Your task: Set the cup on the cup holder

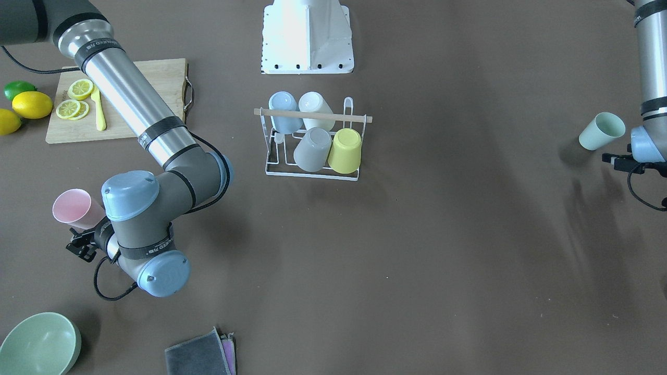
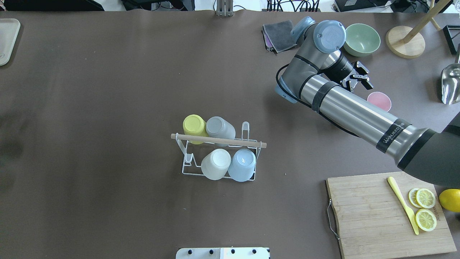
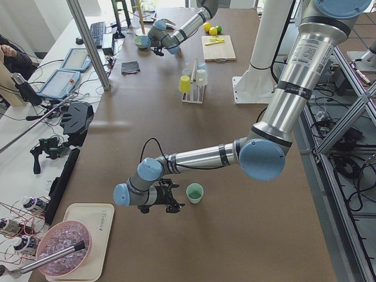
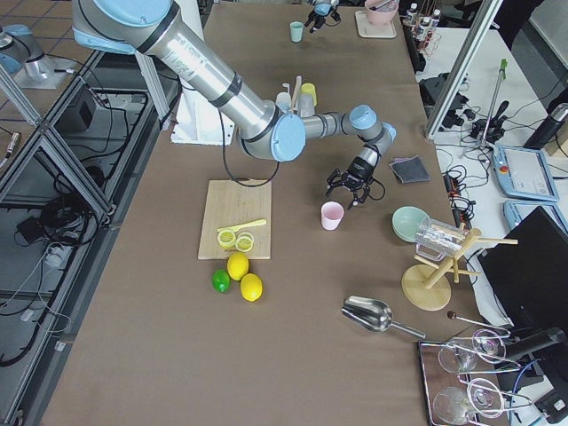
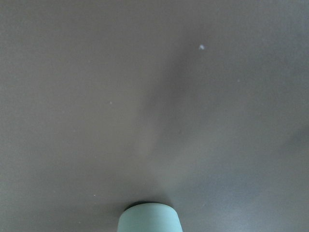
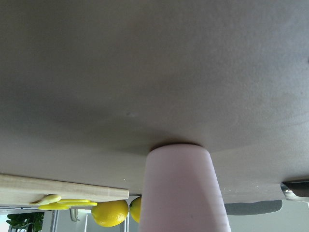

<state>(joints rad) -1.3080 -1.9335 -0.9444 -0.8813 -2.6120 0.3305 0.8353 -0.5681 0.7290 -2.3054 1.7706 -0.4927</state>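
The cup holder (image 1: 359, 119) is a white wire rack with a wooden rod, at the table's middle (image 2: 251, 144). It carries blue, white, grey and yellow cups upside down on its pegs. A pink cup (image 1: 78, 208) stands upright on the table (image 2: 379, 100). My right gripper (image 2: 359, 77) is open right beside it, and the cup fills the bottom of the right wrist view (image 6: 181, 188). A mint green cup (image 1: 602, 131) stands near my left gripper (image 1: 620, 161), which looks open with a small gap to the cup (image 3: 194, 192). The left wrist view shows the cup's base (image 5: 148, 217).
A wooden cutting board (image 1: 156, 94) with lemon slices and a yellow knife lies near the right arm, with lemons and a lime (image 1: 31, 104) beside it. A green bowl (image 1: 39, 344), a grey cloth (image 1: 200, 357), a wooden stand (image 2: 406, 43) and a metal scoop (image 2: 451, 84) lie beyond the pink cup.
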